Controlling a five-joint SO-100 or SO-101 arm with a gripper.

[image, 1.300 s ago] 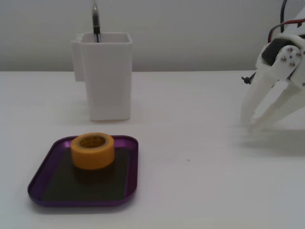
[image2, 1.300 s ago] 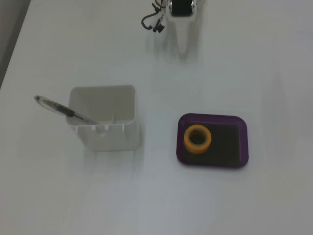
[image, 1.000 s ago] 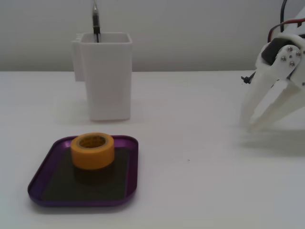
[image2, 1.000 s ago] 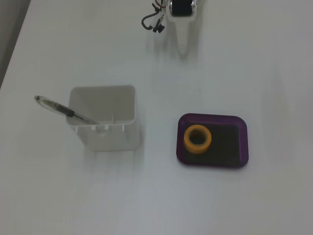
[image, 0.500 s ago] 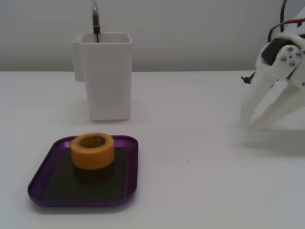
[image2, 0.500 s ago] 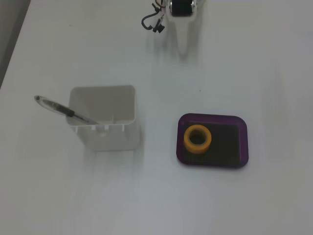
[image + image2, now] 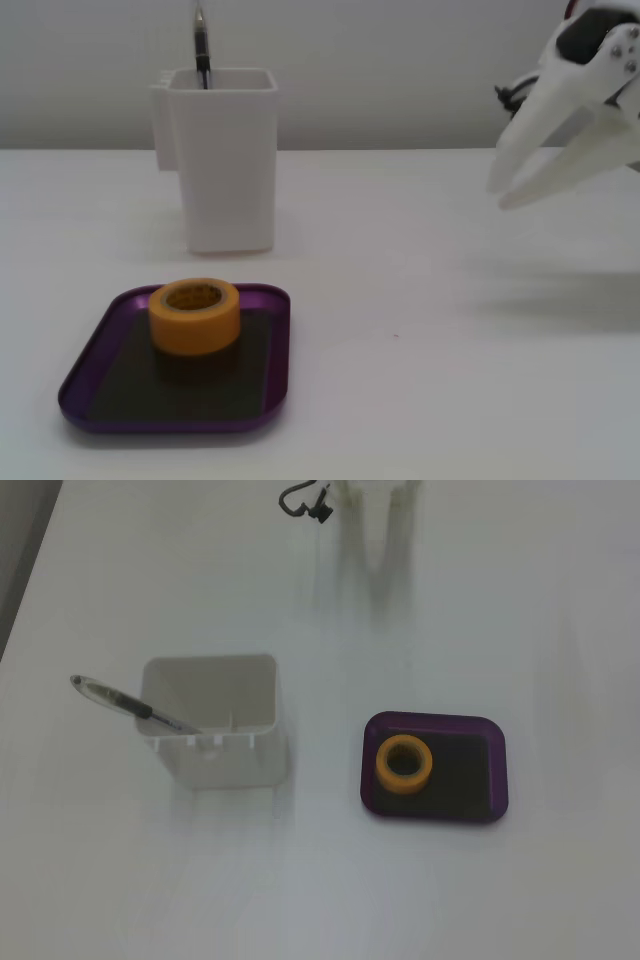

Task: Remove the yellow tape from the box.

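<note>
The yellow tape [image 7: 195, 317] [image 7: 404, 764] stands flat, hollow core up, in the back left part of the box [image 7: 80, 375] [image 7: 497, 780], a shallow purple tray with a dark bottom. My white gripper [image 7: 497, 197] [image 7: 385, 565] hangs in the air far to the right of the box in a fixed view, and at the top edge in the other. Its fingers point down toward the table with a narrow gap between the tips, and they hold nothing. It touches neither the tape nor the box.
A tall white square container [image 7: 230, 160] [image 7: 210, 755] stands behind the box in a fixed view. A pen [image 7: 200, 40] [image 7: 130, 705] leans in it. A dark cable clip [image 7: 310, 508] hangs beside the arm.
The gripper has lifted off the table and moved slightly toward the box side. Its fingers keep about the same gap. Tape, box and container have not moved.
</note>
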